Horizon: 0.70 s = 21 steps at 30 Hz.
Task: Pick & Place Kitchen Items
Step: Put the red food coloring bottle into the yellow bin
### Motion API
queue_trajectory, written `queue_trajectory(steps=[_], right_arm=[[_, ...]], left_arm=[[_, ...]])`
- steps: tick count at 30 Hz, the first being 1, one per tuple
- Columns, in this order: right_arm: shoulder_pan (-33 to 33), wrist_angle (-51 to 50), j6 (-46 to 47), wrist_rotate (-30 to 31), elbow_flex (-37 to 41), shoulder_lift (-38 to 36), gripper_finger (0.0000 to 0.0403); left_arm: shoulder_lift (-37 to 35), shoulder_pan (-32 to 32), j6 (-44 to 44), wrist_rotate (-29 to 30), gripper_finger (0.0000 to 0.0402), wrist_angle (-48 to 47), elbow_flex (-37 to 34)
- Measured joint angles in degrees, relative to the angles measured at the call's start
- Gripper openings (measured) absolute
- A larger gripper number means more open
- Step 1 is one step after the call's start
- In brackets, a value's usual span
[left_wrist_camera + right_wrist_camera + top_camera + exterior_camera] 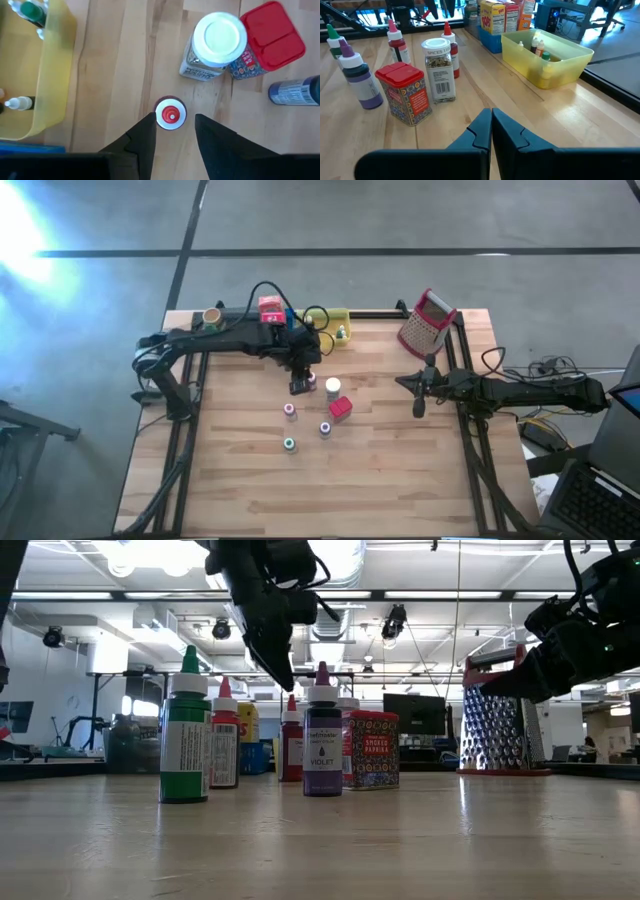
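While small bottles (20,102) lie in the yellow tray (52,75), left pincer (172,131) straddles a red-capped bottle (171,114), ungripped.

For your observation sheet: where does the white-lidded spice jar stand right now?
In the high view the spice jar stands near the table's middle, touching the red paprika tin. The left gripper hangs just beside it, over a red-capped bottle.

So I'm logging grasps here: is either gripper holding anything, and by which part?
Nothing is clearly held. The left gripper has a finger on each side of the red-capped bottle, a gap still showing. The right gripper is shut and empty.
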<state>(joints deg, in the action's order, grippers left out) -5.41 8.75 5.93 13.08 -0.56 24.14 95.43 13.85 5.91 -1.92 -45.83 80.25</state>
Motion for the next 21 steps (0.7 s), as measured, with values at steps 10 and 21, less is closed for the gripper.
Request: queue_trajectory(steps=[10, 21], right_arm=[[0.0, 0.0, 0.0, 0.0, 0.0, 0.0, 0.0008], [0.0, 0.0, 0.0, 0.0, 0.0, 0.0, 0.0008]], left_arm=[[2.8, 0.0, -0.1, -0.2, 0.0156, 0.4, 0.0], [3.1, 0.0, -0.6, -0.2, 0.0210, 1.2, -0.3]])
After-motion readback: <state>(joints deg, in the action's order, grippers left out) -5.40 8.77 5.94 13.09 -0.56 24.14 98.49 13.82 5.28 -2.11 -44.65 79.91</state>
